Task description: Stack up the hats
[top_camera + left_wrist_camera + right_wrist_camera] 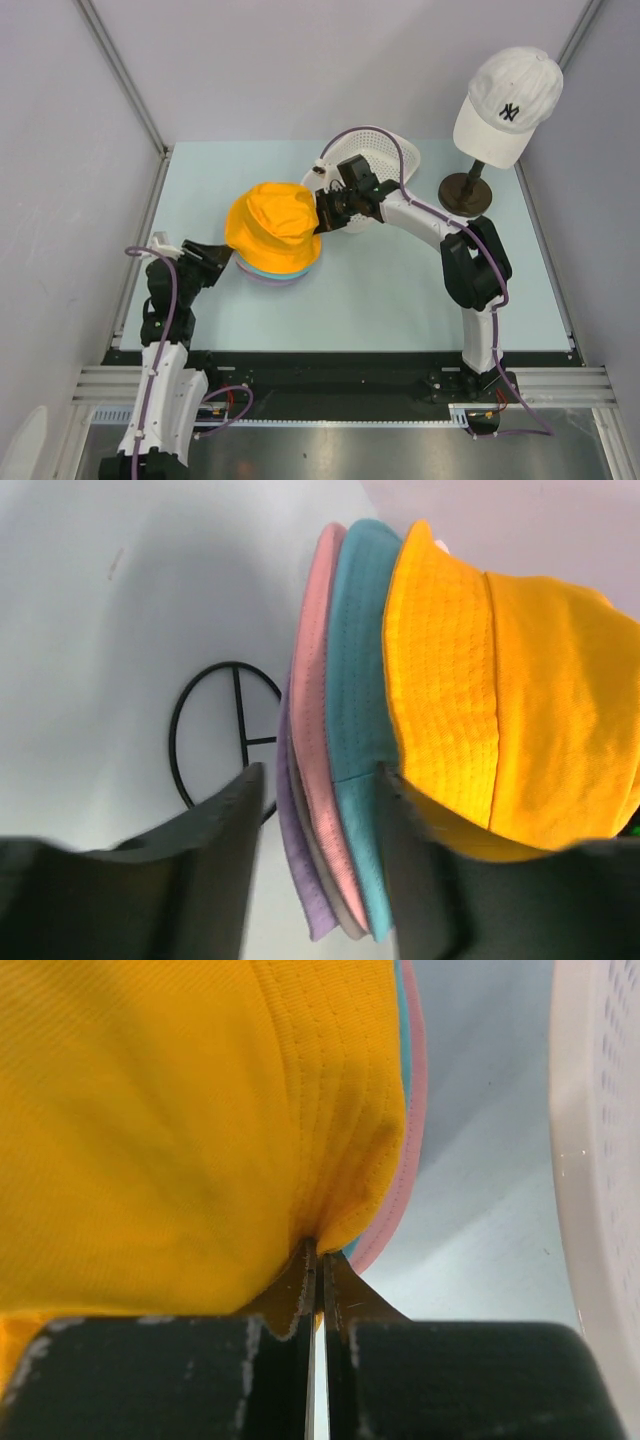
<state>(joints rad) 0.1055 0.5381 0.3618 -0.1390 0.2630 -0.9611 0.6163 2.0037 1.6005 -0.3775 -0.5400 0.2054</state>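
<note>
My right hand [325,213] reaches in low from the right, pinched shut on the orange hat's [272,225] brim edge, with the white basket [385,150] just behind. That hat tops the teal hat [358,730], pink hat [318,680] and lavender hat [298,870], mid-tabletop [400,290]. My left hand [225,257] is spread open, its fingers straddling the lower brims at the stack's left edge.

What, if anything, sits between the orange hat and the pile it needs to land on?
Nothing visible does. The orange hat already rests directly on the teal hat, with the pink hat and lavender hat beneath. The right pincer is shut on its brim; the left pincer stands open around the lower brims.
</note>
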